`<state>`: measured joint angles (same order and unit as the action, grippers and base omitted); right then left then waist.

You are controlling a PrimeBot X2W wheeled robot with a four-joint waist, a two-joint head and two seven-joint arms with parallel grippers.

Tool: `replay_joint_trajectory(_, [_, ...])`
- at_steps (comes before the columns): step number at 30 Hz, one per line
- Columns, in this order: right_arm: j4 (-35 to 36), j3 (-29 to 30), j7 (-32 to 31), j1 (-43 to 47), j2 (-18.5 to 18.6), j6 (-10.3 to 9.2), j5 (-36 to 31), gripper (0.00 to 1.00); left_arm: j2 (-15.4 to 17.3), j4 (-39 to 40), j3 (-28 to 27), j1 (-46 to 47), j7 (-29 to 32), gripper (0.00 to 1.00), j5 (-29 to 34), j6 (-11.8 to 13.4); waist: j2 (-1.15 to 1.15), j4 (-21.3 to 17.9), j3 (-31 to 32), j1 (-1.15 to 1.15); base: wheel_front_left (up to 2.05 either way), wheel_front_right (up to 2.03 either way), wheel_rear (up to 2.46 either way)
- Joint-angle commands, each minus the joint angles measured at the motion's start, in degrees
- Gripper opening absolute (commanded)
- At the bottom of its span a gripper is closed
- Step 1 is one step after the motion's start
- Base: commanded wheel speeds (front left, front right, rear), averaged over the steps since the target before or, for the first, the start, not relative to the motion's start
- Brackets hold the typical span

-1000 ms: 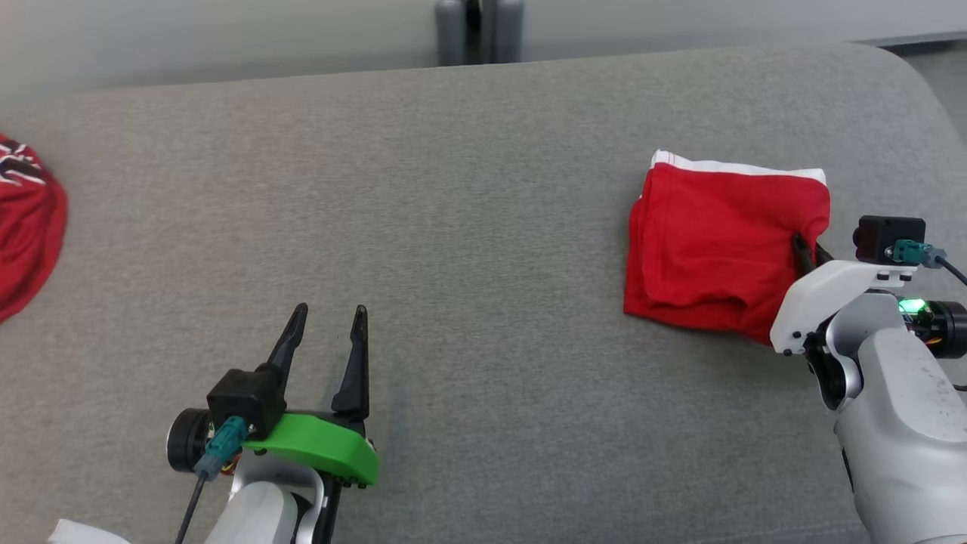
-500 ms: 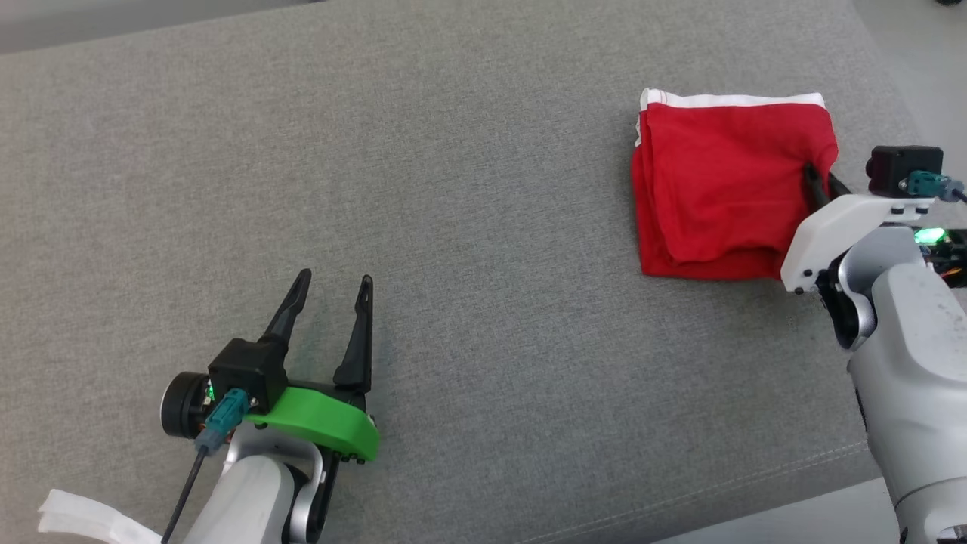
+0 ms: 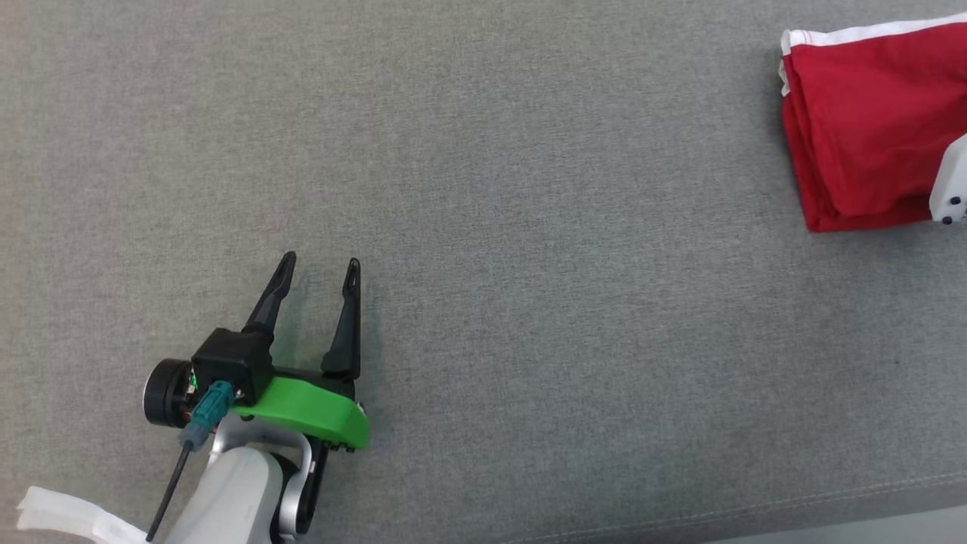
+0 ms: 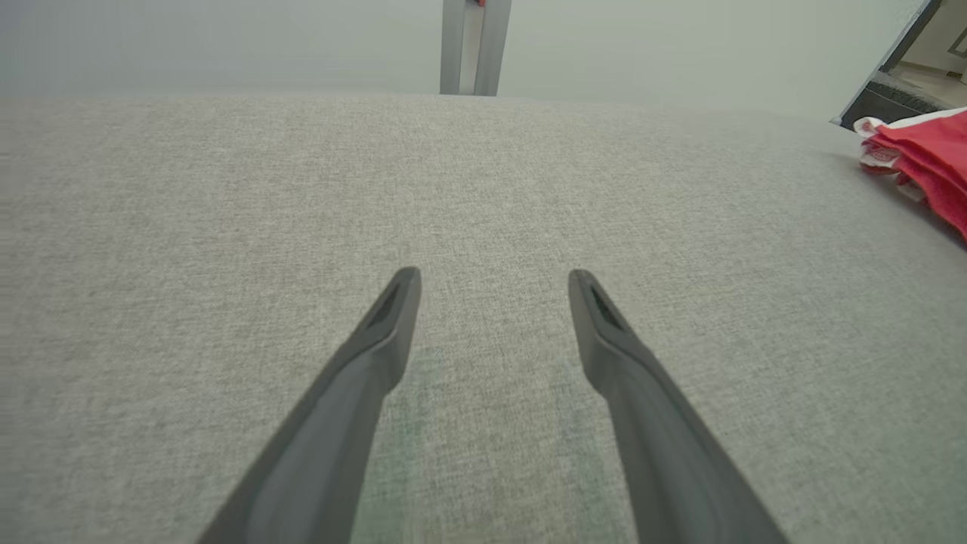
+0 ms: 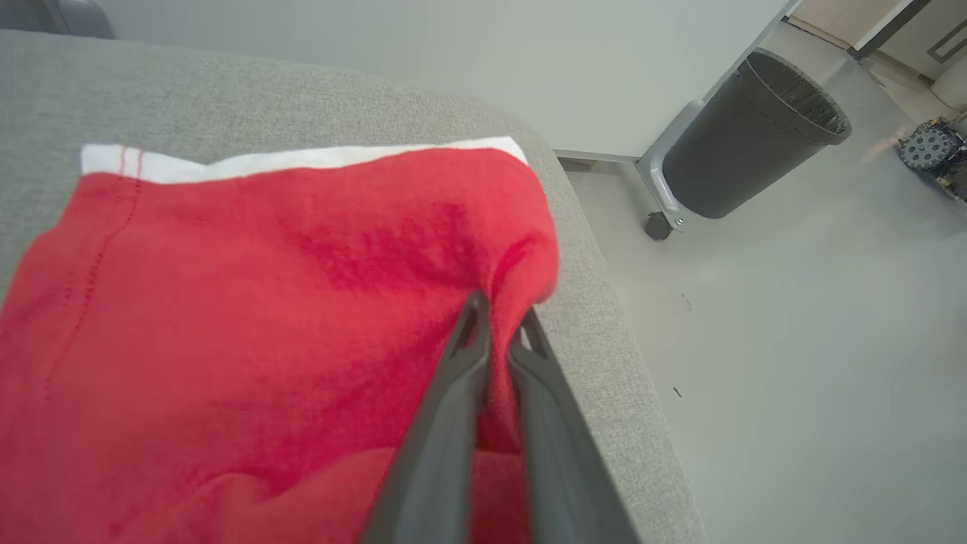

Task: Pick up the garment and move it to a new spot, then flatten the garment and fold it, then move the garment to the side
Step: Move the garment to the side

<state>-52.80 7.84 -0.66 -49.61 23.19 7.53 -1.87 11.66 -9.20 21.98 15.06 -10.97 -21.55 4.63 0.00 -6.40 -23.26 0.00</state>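
The garment (image 3: 861, 136) is a folded red piece with a white band along its far edge, lying near the right end of the grey cushion (image 3: 529, 227). In the right wrist view my right gripper (image 5: 502, 313) is shut on the garment (image 5: 264, 302), pinching a raised fold at its right edge close to the cushion's side. At the head view's right edge, the white wrist mount (image 3: 952, 189) overlaps the cloth. My left gripper (image 3: 320, 264) rests open and empty low over the cushion, far to the left of the garment (image 4: 925, 151). Bare fabric lies between the left gripper's (image 4: 495, 278) fingers.
The cushion's right edge (image 5: 604, 317) drops to a pale floor just beside the pinched fold. A dark wheeled bin (image 5: 748, 136) stands on that floor. A white scrap (image 3: 60, 517) lies by my left arm. A grey post (image 4: 474, 45) rises behind the cushion.
The head camera has swung down, and the right arm has moved the garment to the right, so they now sit at the picture's right edge. The right gripper keeps its pinch; the left stays open.
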Motion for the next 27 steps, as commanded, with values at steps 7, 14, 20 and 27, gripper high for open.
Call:
replay_joint_trajectory(7, [-3.07,2.81,3.96,-1.74,0.24,-0.08,-4.66,1.00,0.00,-0.26,0.28,0.99,-0.31,1.00,-0.21,0.37,0.00,2.23,-0.91,0.00,0.00,0.00,0.00])
replay_joint_trajectory(14, [-3.47,3.59,7.58,-1.26,-2.79,-0.09,-5.97,1.00,-0.49,-1.65,0.52,0.50,-1.27,1.00,-0.91,0.05,0.00,2.29,3.12,0.00,0.00,0.00,0.00])
replay_joint_trajectory(20, [-1.91,0.75,10.74,-0.02,-7.18,-0.09,-4.10,1.00,-0.82,-3.82,-0.10,-0.10,-2.17,1.00,-1.89,-0.08,0.00,2.79,8.87,0.00,0.00,0.00,0.00])
replay_joint_trajectory(27, [1.55,-3.10,13.50,5.81,-12.85,-0.08,-1.62,1.00,-1.27,-7.67,-2.23,-2.01,-3.31,1.00,-3.73,0.26,0.00,4.16,16.89,0.00,0.00,0.00,0.00])
